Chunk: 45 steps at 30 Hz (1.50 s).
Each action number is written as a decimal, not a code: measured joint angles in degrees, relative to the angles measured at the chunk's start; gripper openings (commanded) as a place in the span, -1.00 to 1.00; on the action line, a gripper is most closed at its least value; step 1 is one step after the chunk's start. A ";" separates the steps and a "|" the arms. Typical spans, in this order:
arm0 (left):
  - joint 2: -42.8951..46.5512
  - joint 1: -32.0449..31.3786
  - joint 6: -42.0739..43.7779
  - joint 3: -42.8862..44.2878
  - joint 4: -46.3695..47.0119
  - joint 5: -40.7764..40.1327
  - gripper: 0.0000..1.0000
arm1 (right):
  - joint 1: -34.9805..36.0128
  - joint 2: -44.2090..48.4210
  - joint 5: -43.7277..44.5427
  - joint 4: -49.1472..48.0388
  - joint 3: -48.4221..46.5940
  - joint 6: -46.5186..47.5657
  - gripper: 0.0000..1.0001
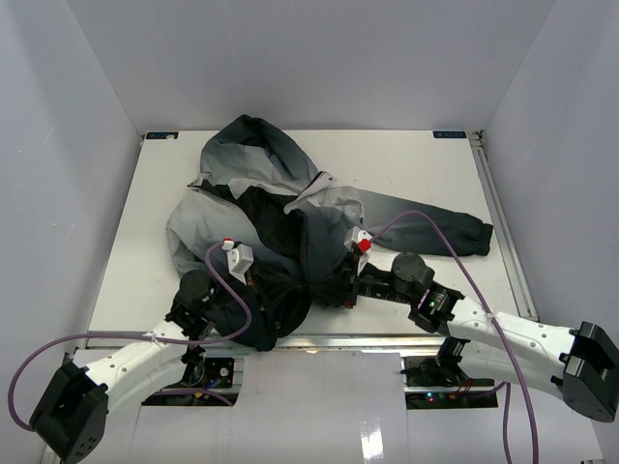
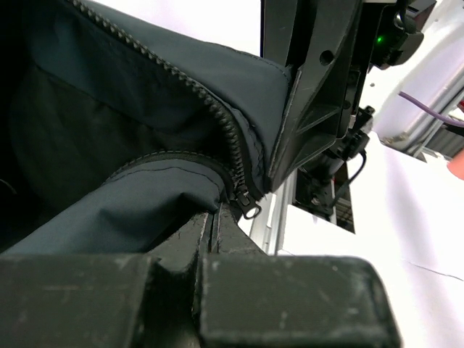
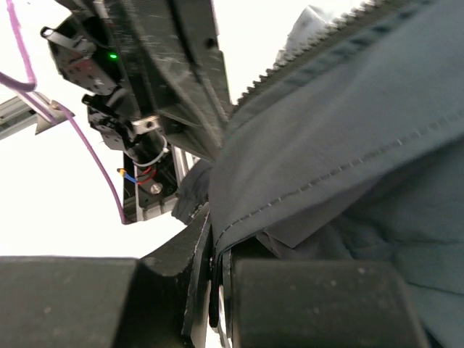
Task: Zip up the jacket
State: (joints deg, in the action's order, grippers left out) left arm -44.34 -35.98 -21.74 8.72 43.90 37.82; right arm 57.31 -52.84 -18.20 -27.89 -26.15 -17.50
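**Both arms at the hem, zip not yet started**

The jacket (image 1: 280,208) lies spread on the white worktop (image 1: 406,164), hood toward the far side and one sleeve trailing off to the right. Its front is open, with black lining showing down the middle. Judging by that, the task is at its opening step: bringing the two bottom ends of the zip together before any pull upward.

The left arm reaches in low from the near left corner, its wrist bent toward the dark hem. The left gripper (image 2: 216,217) has its jaws pressed together on a fold of charcoal fabric right at the foot of the zip. The zipper slider (image 2: 248,205) sits just beside the fingertips, and a row of zipper teeth (image 2: 167,69) runs up and away from it.

The right arm comes in from the near right, forearm laid almost flat, pointing left at the same stretch of hem. The right gripper (image 3: 214,239) is clamped on a stitched edge of the jacket, which passes between its jaws. A bare toothed edge runs above.

The next move probably calls for fine alignment. The free end must be seated into the slider while the hem stays taut. Whether it is already seated cannot be told.
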 measured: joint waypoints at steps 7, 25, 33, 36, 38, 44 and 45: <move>-1.00 -0.17 -0.09 0.45 -0.23 -0.98 -1.00 | 0.23 -0.24 -0.22 -0.02 -0.14 -0.03 -0.84; 0.32 0.05 -1.19 -1.62 3.10 0.62 -1.00 | 0.86 -2.19 2.35 1.14 -2.18 0.08 -0.84; -0.62 0.14 -1.27 -1.62 4.60 1.16 -1.00 | 0.90 -2.82 3.15 1.99 -3.21 0.15 -0.84; -0.87 0.16 -1.63 -1.65 4.85 1.23 -1.00 | 0.90 -3.00 3.37 2.67 -3.56 0.15 -0.84; -0.76 0.18 -1.71 -1.65 4.82 1.23 -1.00 | 0.90 -3.00 3.56 2.81 -3.58 0.14 -0.84; 0.54 0.18 -1.91 -1.71 4.30 1.18 -1.00 | 0.94 -2.04 4.17 2.81 -3.10 0.01 -0.84; 0.75 0.18 -1.94 -1.71 4.20 1.18 -1.00 | 0.93 -1.73 4.31 2.81 -2.95 -0.03 -0.84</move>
State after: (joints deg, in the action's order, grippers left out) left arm -43.59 -35.79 -23.67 7.01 48.10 39.00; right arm 58.24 -54.56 -13.89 -25.08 -29.10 -17.53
